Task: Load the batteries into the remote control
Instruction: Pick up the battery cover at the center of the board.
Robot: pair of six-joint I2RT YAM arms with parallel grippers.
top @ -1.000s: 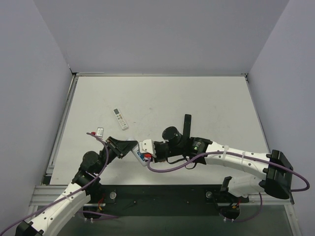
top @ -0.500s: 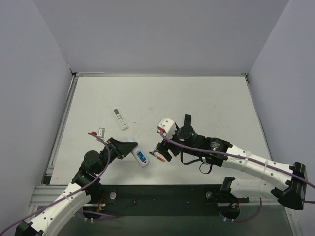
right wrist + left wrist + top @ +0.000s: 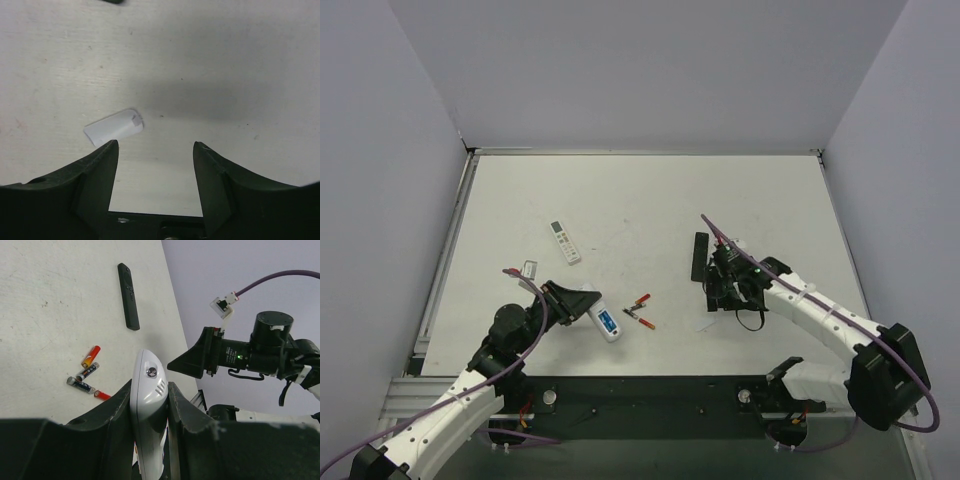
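The slim white remote control [image 3: 148, 385] sits clamped edge-on between the left gripper's [image 3: 578, 303] jaws, its far end projecting past the fingertips. The batteries lie loose on the table.

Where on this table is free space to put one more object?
The far half of the table, beyond the loose white remote and the black remote, is bare. So is the right side, past the right claw. The front is crowded: loose cells lie between the remote in the left claw and the small white cover.
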